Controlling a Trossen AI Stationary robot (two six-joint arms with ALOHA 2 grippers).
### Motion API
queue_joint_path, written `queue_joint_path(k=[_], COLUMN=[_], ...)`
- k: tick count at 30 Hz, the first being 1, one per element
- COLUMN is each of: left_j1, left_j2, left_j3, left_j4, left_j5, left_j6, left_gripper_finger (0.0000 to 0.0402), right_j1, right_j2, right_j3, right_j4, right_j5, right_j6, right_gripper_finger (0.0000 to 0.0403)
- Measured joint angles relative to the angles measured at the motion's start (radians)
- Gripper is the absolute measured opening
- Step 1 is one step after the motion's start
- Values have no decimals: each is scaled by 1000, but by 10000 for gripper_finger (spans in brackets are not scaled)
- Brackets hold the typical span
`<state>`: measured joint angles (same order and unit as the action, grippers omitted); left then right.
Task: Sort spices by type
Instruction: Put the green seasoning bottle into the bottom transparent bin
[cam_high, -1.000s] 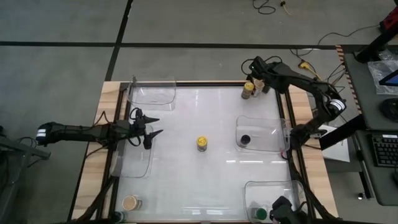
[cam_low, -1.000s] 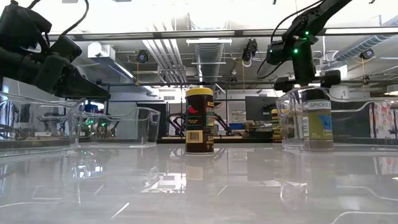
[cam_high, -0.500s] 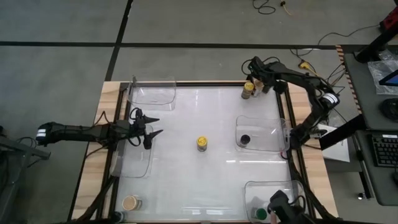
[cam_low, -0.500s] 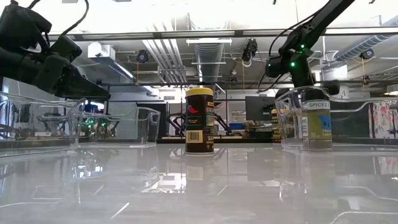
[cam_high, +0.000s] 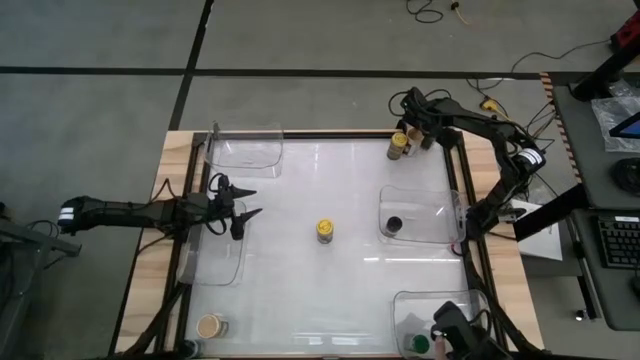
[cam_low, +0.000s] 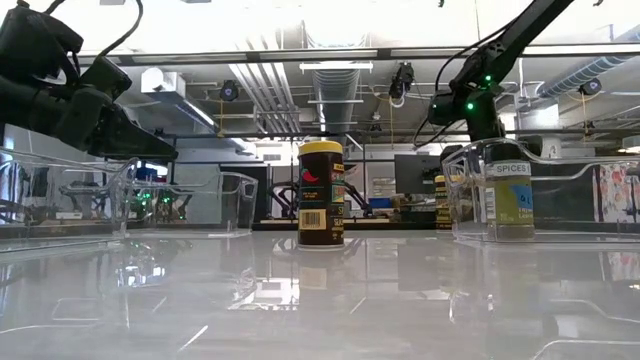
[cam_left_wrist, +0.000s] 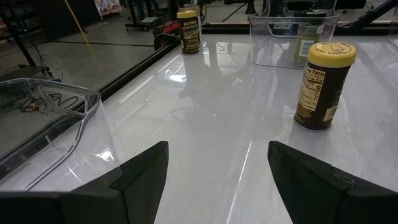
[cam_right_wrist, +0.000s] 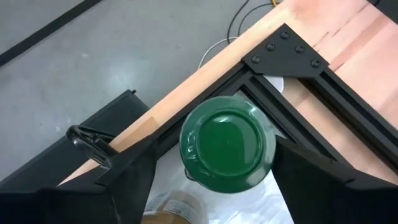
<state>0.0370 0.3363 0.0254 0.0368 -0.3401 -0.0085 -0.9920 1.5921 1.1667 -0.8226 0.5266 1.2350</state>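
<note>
A green lid (cam_right_wrist: 227, 149) of a spice jar is seen from straight above, round and glossy, between the two dark fingers (cam_right_wrist: 127, 180) of the right gripper (cam_right_wrist: 214, 186), which stand apart on either side of it with a gap to each. Whether the jar is touched cannot be told. Just beside the lid, a second jar (cam_right_wrist: 174, 208) with a tan top is partly shown. Beyond the lid, a black metal frame corner (cam_right_wrist: 283, 59) with bolts is fixed on a wooden table edge (cam_right_wrist: 205, 81). Grey floor (cam_right_wrist: 93, 56) and a pale cable (cam_right_wrist: 239, 18) lie past the wood.
</note>
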Motion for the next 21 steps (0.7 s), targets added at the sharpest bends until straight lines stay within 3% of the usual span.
queue_joint_path(k=[10, 21], left_j1=[0, 0], left_j2=[0, 0], left_j3=[0, 0], left_j4=[0, 0], left_j5=[0, 0], left_j6=[0, 0], left_gripper_finger=[260, 260], right_j1=[0, 1], right_j2=[0, 0], right_j3=[-12, -19], right_j4=[-9, -8], right_j5=[16, 37], right_j6=[49, 55], right_gripper_finger=[239, 244])
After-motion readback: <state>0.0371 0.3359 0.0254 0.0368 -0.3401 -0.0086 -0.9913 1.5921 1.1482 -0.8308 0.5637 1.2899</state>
